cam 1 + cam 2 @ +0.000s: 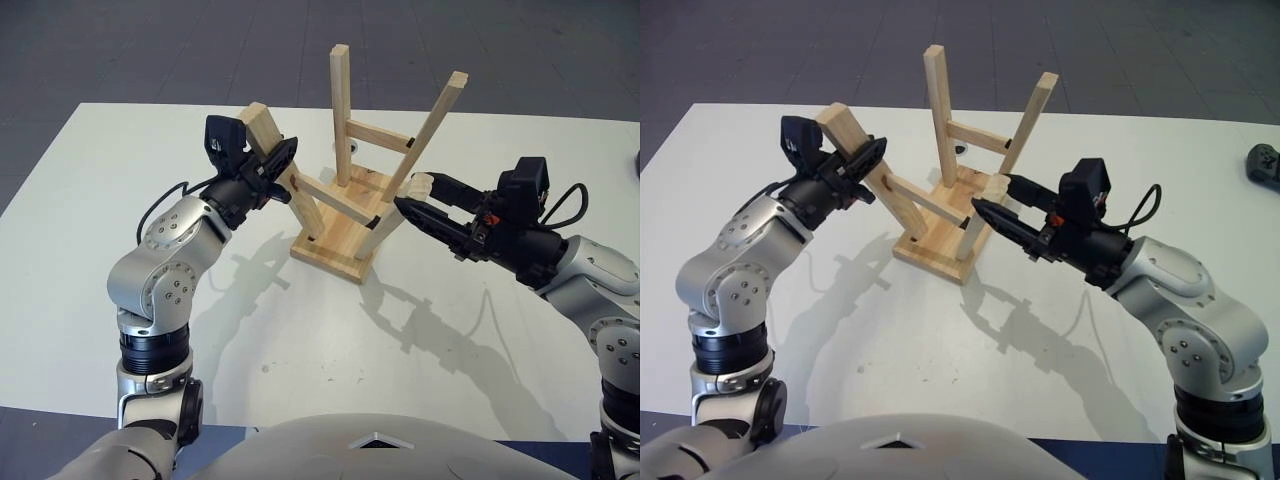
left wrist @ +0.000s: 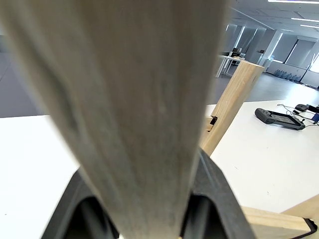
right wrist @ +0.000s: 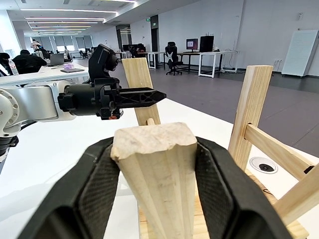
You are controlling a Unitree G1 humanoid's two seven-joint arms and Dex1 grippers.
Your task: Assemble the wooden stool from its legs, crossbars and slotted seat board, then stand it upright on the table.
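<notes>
The left hand (image 1: 289, 170) was clamped on the tilted leg (image 1: 262, 126) at the stool's 9 o'clock, a finger pressed to each side. The right hand (image 1: 415, 192) was closed round the top end of the short leg (image 1: 380, 232) at the stool's 3 o'clock. The stool was set upside down towards the table's (image 1: 120, 170) 12 o'clock, its seat board (image 1: 335, 250) lying flat. Two taller legs (image 1: 341, 110) joined by a crossbar (image 1: 380, 135) were raised behind. In the left wrist view the fingers were largely covered by the blurred leg. A dark controller (image 1: 1265, 163) at 2 o'clock was cut off by the frame edge.
</notes>
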